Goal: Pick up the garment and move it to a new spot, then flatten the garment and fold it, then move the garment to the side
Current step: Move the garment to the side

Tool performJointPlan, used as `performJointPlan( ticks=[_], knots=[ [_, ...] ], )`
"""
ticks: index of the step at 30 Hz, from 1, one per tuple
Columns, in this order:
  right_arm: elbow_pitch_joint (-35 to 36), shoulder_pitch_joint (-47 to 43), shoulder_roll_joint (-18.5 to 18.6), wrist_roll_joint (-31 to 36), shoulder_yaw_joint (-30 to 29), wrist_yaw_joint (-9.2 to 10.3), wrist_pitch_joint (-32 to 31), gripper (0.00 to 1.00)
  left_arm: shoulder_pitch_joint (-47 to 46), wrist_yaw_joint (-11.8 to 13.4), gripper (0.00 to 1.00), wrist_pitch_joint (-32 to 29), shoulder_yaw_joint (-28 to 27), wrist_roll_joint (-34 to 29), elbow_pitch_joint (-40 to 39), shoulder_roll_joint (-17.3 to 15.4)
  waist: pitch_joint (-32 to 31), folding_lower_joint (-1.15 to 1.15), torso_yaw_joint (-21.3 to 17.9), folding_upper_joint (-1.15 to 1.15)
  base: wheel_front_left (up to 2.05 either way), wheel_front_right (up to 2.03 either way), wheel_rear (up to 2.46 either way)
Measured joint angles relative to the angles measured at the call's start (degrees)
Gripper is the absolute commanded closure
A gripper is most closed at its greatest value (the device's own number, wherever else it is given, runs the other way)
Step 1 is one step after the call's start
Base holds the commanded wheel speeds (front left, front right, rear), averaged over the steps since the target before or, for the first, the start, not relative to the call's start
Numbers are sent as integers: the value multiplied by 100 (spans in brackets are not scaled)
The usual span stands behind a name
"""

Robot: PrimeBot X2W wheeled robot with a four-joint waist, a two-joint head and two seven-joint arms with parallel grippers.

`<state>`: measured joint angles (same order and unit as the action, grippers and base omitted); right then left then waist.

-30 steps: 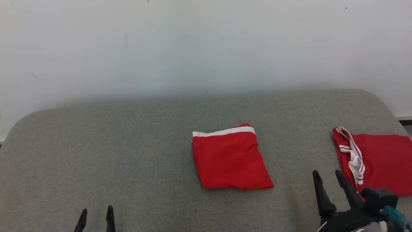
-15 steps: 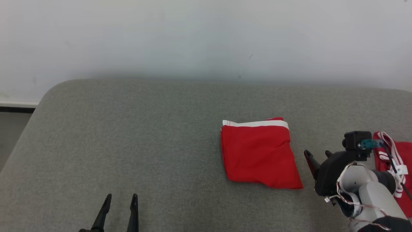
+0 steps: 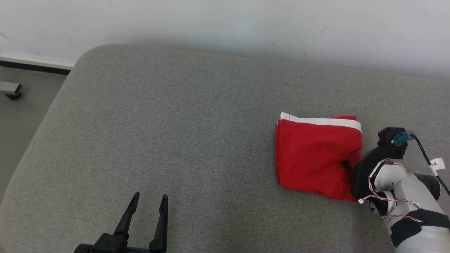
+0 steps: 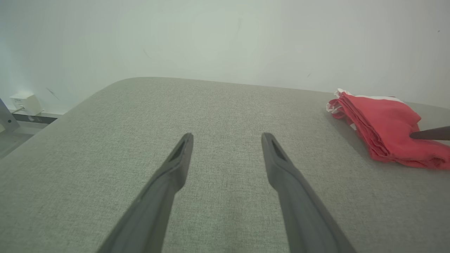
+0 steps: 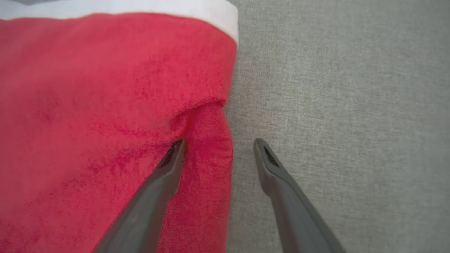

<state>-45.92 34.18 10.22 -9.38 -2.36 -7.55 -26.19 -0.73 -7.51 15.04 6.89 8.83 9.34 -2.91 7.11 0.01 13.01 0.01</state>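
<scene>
A plain white painted wall (image 3: 225, 21) runs behind everything, and below it spreads the broad grey fabric-covered counter (image 3: 175, 123) with its rounded corner on my left, beyond which a strip of grey floor (image 3: 21, 116) shows. On the right part of the counter lies the folded red cloth garment (image 3: 313, 154), a roughly square bundle resting flat, nearer the front edge than the wall. My pale right forearm (image 3: 411, 196) reaches in from the lower right toward the garment's right edge. My right pincer (image 5: 219, 144) stands wide and grips nothing. In the right wrist view one finger rests on the red cloth, at a crease where the fabric bunches. The other finger lies over bare grey fabric just beside the bundle, so the garment's edge falls between the two. My left pincer (image 3: 150, 195) is also spread wide and empty, low over bare counter at the front left, well apart from the garment. A white cloth band (image 3: 323, 121) runs along the garment's far edge. A small teal plug (image 3: 400, 138) with a dark cable sits on the black housing above my right wrist.
</scene>
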Motion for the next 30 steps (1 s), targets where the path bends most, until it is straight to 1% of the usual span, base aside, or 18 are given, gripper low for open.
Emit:
performJointPlan(
  ticks=[5,6,7,8,9,13,18,24,30],
  knots=[
    [-369,226,-103,98,-276,13,-30,0,-97,0,0,0,66,34,1,0,240,-1,165,-1,0,0,0],
    [-426,250,-115,48,-320,19,-56,30,-104,0,0,0,71,40,4,1,274,-1,190,-1,0,0,0],
    [-469,274,-115,4,-326,23,-64,88,-115,0,0,0,69,42,5,1,303,-2,211,-1,0,0,0],
    [-495,305,-113,-8,-310,30,-76,88,-130,1,0,0,68,42,8,1,328,-2,227,-1,0,0,0],
    [-506,329,-114,-12,-277,36,-76,100,-141,3,0,0,62,41,5,0,347,-2,233,-1,0,0,0],
    [-526,370,-166,-80,-16,16,-43,100,-146,21,0,0,25,41,-4,-1,337,-2,178,-1,0,0,0],
    [-442,424,-74,-169,481,16,5,100,-157,42,0,0,-5,40,-48,1,286,-1,30,0,0,0,0],
    [-46,546,148,-377,1549,16,-211,100,-141,78,0,0,-115,42,-159,3,235,0,-285,1,0,0,0],
    [787,851,670,-775,2694,10,-512,100,-103,99,0,0,-200,82,-314,2,199,-1,-780,1,0,0,0]
  ],
)
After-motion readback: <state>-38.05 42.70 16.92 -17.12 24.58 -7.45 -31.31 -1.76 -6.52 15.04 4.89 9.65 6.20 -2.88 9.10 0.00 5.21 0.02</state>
